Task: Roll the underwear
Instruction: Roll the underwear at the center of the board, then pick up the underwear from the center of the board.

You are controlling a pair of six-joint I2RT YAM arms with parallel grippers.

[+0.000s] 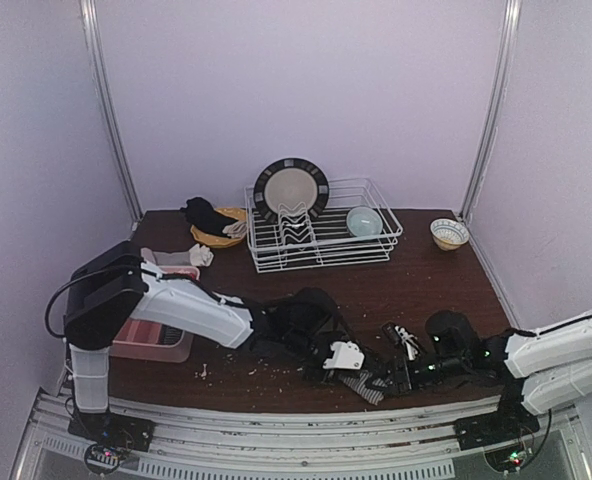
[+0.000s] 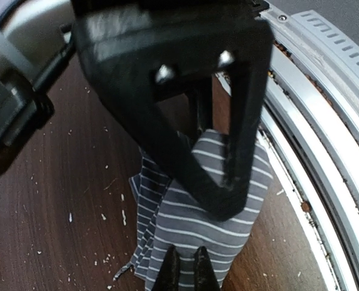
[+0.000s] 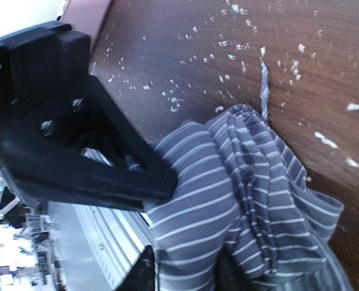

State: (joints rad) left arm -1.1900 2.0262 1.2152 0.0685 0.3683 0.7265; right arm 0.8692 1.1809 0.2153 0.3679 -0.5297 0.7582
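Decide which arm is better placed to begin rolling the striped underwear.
Probably left. The left gripper is shut on the striped underwear, ready to turn it over; whether the right gripper grips is unclear.

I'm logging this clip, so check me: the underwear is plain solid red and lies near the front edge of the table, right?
Not quite. The underwear is grey with thin white stripes, not plain solid red; the left wrist view shows it clearly. It does lie near the front edge of the table.
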